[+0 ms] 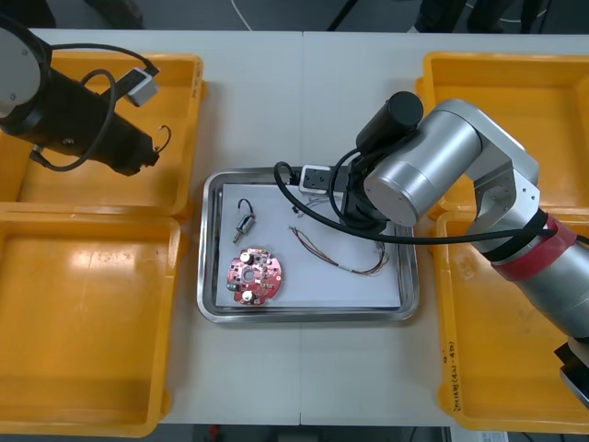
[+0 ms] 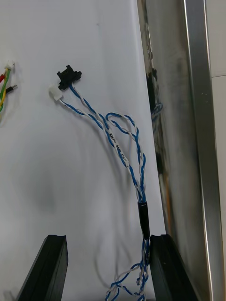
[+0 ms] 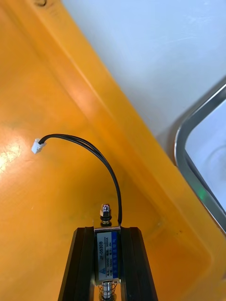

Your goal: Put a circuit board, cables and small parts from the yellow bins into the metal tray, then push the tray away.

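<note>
My right gripper [image 2: 106,270] stands open low over the white floor of the metal tray [image 2: 197,141]. The twisted blue and white cable [image 2: 125,155] lies on that floor, its tail running between the fingers, close to the one nearer the tray wall. My left gripper [image 3: 107,263] is shut on a small metal part [image 3: 106,256] with a black cable [image 3: 94,153], above the far left yellow bin [image 3: 42,211]. In the front view, that gripper [image 1: 147,155] hangs over the bin. The tray [image 1: 210,308] holds a red circuit board [image 1: 255,277], another small metal part [image 1: 244,224] and a red and yellow cable [image 1: 340,258].
My right arm [image 1: 423,166] covers the tray's far right corner. Yellow bins [image 1: 83,322] flank the tray on both sides. An end of the red and yellow cable [image 2: 4,87] lies beyond the right gripper's fingers. The tray's corner [image 3: 197,155] shows just outside the left bin's wall.
</note>
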Available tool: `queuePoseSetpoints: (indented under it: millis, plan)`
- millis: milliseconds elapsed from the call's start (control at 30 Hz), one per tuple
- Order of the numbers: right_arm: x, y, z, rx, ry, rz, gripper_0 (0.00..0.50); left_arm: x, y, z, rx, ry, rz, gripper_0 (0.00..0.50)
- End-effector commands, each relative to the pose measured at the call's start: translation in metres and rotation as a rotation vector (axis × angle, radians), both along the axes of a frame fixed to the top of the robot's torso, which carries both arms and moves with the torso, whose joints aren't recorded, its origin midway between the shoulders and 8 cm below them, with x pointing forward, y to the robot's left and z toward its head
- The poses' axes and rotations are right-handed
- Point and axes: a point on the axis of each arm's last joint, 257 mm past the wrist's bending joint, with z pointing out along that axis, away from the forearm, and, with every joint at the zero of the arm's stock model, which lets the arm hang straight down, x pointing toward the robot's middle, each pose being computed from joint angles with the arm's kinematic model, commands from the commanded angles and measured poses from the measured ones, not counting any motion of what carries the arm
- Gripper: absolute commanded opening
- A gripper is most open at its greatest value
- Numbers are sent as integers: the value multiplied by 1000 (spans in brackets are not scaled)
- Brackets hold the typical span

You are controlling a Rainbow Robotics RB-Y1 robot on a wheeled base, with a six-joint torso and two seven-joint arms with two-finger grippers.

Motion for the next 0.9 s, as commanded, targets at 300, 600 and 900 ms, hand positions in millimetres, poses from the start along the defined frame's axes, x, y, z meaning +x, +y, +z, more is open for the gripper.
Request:
queuePoseSetpoints:
  millis: [300, 600, 900]
  plan:
    - [-2, 0, 6, -32, -37, 51, 500, -20, -12, 66, -12, -18, 118, 0]
    - [-7, 6, 16, -23, -43, 56, 500, -44, -27, 75, -33, 23, 192, 0]
    - [-36, -8, 53, -26, -4, -18, 500, -65, -52, 78, -32, 44, 262, 0]
